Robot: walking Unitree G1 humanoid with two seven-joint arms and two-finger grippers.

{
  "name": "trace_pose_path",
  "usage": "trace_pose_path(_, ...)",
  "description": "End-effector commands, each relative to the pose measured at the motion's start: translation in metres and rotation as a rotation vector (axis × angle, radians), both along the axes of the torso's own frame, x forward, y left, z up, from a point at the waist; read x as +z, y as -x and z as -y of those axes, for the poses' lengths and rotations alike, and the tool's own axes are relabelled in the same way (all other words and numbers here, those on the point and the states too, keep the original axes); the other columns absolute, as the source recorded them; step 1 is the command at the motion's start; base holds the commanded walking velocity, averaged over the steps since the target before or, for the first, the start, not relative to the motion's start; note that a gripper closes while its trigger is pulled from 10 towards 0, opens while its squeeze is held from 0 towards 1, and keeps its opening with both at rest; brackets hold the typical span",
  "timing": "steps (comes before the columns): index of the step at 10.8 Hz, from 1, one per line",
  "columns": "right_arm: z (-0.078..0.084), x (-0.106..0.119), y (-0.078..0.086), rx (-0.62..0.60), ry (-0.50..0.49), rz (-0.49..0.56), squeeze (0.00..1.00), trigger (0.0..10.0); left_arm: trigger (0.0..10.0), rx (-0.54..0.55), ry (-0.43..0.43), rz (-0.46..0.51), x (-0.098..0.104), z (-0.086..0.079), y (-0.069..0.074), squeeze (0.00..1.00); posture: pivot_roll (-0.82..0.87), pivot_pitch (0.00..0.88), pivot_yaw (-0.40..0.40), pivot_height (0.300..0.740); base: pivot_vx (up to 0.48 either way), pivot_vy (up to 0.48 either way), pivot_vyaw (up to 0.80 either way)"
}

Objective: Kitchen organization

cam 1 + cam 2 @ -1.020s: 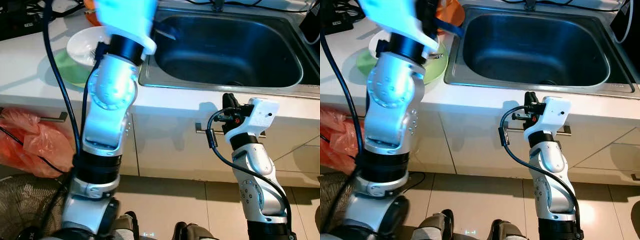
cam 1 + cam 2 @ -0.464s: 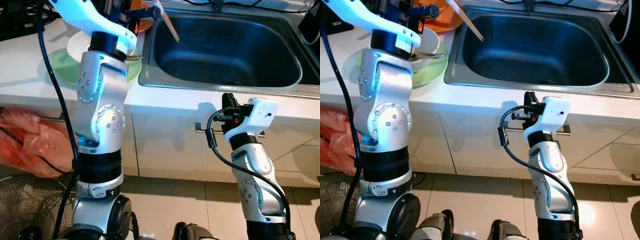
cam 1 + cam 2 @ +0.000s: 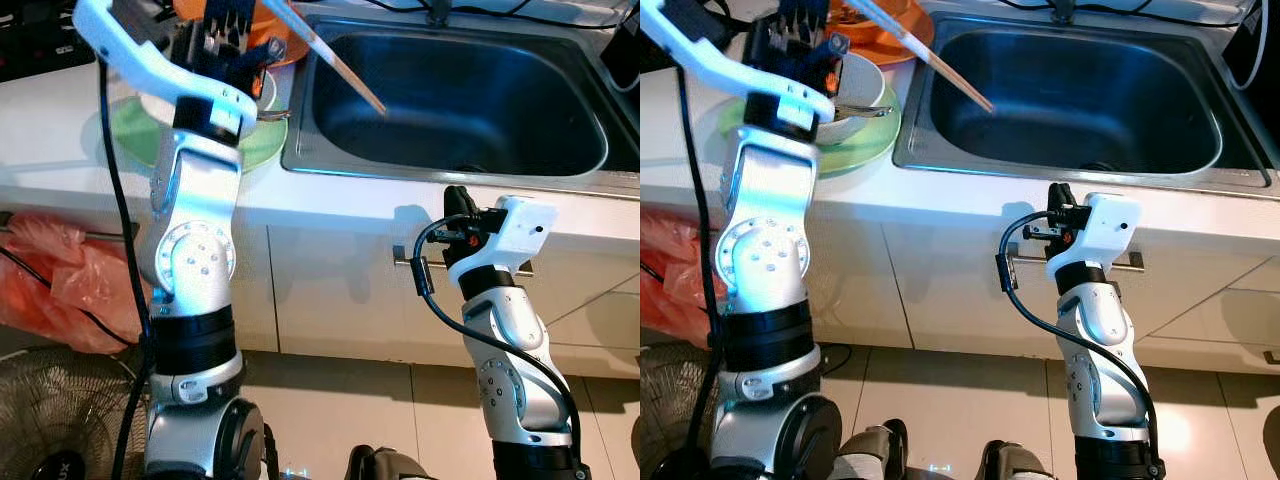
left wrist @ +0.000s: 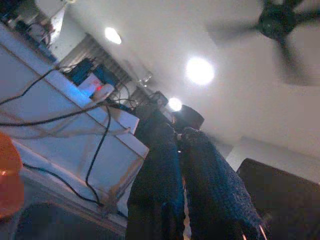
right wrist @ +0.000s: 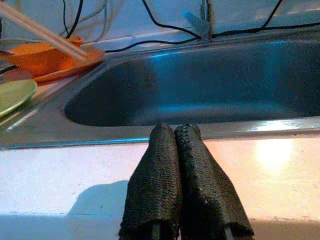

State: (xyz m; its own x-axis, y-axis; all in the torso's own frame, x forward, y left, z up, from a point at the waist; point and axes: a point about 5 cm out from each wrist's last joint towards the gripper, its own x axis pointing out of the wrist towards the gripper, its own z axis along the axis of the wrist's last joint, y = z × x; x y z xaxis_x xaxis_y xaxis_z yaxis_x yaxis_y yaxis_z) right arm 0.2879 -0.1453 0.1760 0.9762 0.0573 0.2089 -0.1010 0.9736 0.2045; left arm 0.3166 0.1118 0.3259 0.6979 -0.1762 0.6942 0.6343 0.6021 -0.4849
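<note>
Two chopsticks (image 3: pixel 335 60) slant over the sink (image 3: pixel 590 170), pinched in the left hand (image 3: pixel 262 8); right hand (image 5: pixel 175 137) pressed together.

An orange plastic bag (image 3: pixel 60 285) hangs from a cabinet handle below the desk (image 3: pixel 50 130); a fan (image 3: pixel 55 415) stands beneath.

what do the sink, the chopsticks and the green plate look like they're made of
Sink: likely stainless steel, brushed, going by its grey metallic sheen and soft blue reflections. Chopsticks: probably wood or bamboo, pale tan and matte, held by the left gripper slanting over the sink. Green plate: glossy and smooth, either plastic or glazed ceramic; the look leaves that open.
</note>
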Motion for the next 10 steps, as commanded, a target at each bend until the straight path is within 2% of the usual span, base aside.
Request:
trace_pose_path(1, 0.003, 0.001, 0.000, -0.007, -0.011, 0.008, 0.00, 10.0, 10.0, -0.049, 0.061, -0.018, -0.003, 0.003, 0.002, 0.00, 0.08, 0.172, -0.044, 0.740, 0.000, 0.000, 0.00)
trace_pose_path(3, 0.002, 0.001, -0.001, -0.005, -0.029, 0.008, 0.00, 10.0, 10.0, -0.103, 0.125, -0.096, -0.021, -0.001, -0.006, 0.00, 0.08, 0.175, -0.045, 0.740, 0.000, 0.000, 0.00)
trace_pose_path(5, 0.002, 0.002, -0.002, -0.003, -0.032, 0.010, 0.00, 10.0, 10.0, -0.142, 0.166, -0.118, -0.031, -0.002, -0.007, 0.00, 0.08, 0.176, -0.045, 0.740, 0.000, 0.000, 0.00)
trace_pose_path(6, 0.001, 0.003, -0.003, 0.005, -0.055, 0.008, 0.00, 10.0, 10.0, -0.198, 0.228, -0.130, -0.036, -0.002, -0.007, 0.00, 0.08, 0.175, -0.046, 0.740, 0.000, 0.000, 0.00)
trace_pose_path(8, 0.001, 0.003, -0.003, 0.009, -0.053, 0.008, 0.00, 10.0, 10.0, -0.239, 0.298, -0.128, -0.038, -0.003, -0.006, 0.00, 0.08, 0.177, -0.046, 0.740, 0.000, 0.000, 0.00)
trace_pose_path(10, 0.000, 0.002, -0.003, 0.013, -0.049, 0.006, 0.00, 10.0, 10.0, -0.299, 0.379, -0.092, -0.032, -0.003, -0.003, 0.00, 0.08, 0.178, -0.047, 0.740, 0.000, 0.000, 0.00)
